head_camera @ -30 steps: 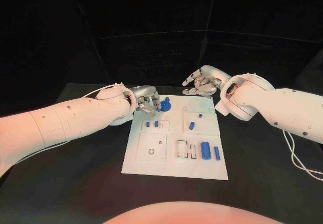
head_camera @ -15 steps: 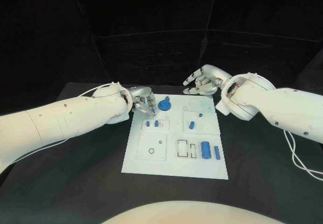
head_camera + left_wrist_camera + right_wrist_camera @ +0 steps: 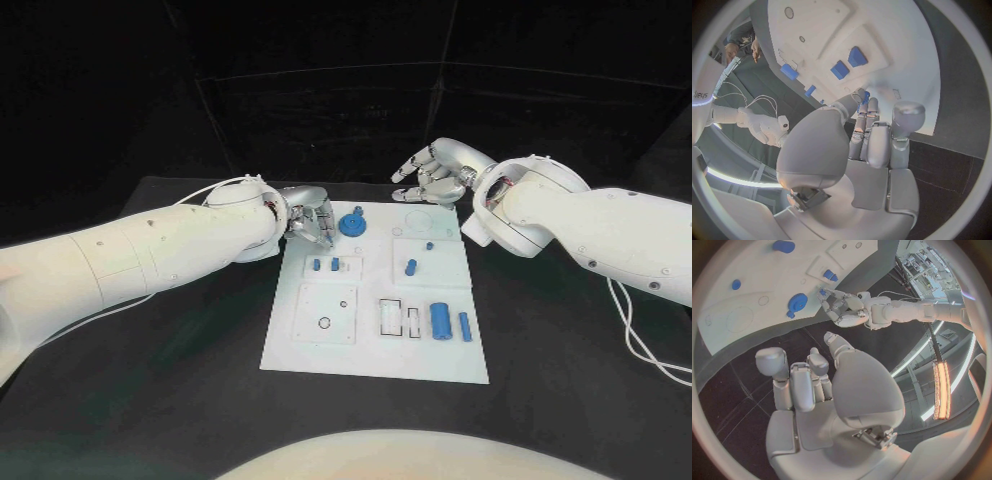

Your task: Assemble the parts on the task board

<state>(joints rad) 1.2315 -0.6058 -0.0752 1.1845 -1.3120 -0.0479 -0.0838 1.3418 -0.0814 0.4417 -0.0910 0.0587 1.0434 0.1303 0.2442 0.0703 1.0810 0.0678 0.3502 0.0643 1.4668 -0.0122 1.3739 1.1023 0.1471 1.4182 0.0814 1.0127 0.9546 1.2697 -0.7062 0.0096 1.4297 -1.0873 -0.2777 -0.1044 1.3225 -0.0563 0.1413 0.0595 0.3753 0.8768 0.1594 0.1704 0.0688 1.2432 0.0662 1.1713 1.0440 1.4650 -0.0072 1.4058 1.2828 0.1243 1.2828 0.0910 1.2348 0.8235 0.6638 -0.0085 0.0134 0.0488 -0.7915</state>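
Observation:
The white task board [image 3: 325, 350] lies mid-table. My left hand [image 3: 310, 222] hovers over its far left corner, beside the blue gear [image 3: 356, 227], and pinches a small blue piece [image 3: 865, 95] at its fingertips. That piece also shows as a blue speck at the left hand [image 3: 844, 307] in the right wrist view. Two small blue parts [image 3: 325, 265] stand just on the near side of those fingers. My right hand [image 3: 433, 172] hangs past the board's far edge with its fingers loosely apart, holding nothing. The gear [image 3: 797, 303] lies to the left of that hand [image 3: 811, 385].
A blue peg [image 3: 411, 267] and a tiny blue piece [image 3: 431, 245] sit right of centre on the board. A thick blue cylinder [image 3: 440, 322] and a thinner one [image 3: 464, 327] lie near its right edge beside dark slots [image 3: 392, 318]. Black table [image 3: 173, 360] surrounds the board.
My left hand has drifted a little from the gear toward the board's left edge, still pinching the small piece. The right hand has stayed put.

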